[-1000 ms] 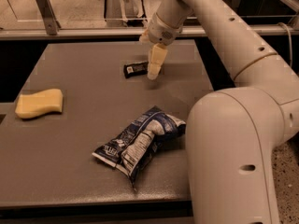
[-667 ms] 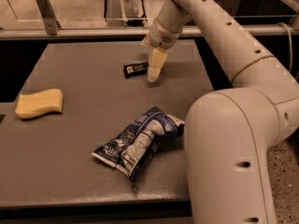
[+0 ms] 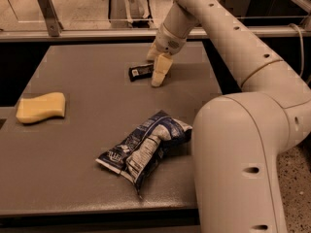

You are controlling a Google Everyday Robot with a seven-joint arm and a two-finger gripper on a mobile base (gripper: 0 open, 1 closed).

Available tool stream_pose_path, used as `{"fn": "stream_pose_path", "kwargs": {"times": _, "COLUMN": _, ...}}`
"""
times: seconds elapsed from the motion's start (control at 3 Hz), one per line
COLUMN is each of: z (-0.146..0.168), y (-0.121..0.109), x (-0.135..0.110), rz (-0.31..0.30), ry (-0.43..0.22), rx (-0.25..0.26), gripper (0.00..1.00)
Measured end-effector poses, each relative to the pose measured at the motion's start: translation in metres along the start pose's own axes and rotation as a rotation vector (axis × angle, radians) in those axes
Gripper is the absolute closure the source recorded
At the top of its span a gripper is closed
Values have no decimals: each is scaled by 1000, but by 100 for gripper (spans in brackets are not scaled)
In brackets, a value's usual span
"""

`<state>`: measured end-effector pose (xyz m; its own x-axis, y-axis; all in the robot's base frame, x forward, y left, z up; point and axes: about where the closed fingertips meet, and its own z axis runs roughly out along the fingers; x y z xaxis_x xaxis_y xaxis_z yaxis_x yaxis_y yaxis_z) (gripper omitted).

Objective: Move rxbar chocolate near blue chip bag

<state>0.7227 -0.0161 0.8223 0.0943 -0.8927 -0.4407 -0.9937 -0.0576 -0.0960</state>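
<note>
Grey and matte, the table (image 3: 73, 178) fills most of the view, with a pale ledge (image 3: 73, 33) running along its far edge and an upright metal bracket (image 3: 47, 8) standing at the far left.

The rxbar chocolate (image 3: 141, 72) lies flat on the far middle of the table, a small black wrapper with white lettering, its long side running left to right. The gripper (image 3: 158, 79) points down at the bar's right end, its tip at or just above the tabletop and right against the wrapper. It is still partly open and closing, not yet clamped on the bar.

The blue chip bag (image 3: 146, 147) rests crumpled on the near middle of the table, lying diagonally from near left to far right, well apart from the bar. A yellow sponge (image 3: 41, 107) sits at the left side, apart from both.

The robot's white arm (image 3: 228, 38) reaches in from the right, its bulky lower segment filling the near right corner beside the bag.
</note>
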Motion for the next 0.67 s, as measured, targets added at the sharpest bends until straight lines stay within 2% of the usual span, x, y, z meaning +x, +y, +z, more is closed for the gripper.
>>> {"fn": "stream_pose_path", "kwargs": {"times": 0.67, "z": -12, "y": -1, "x": -6, "rz": 0, "ry": 0, "rx": 0, "gripper": 86}}
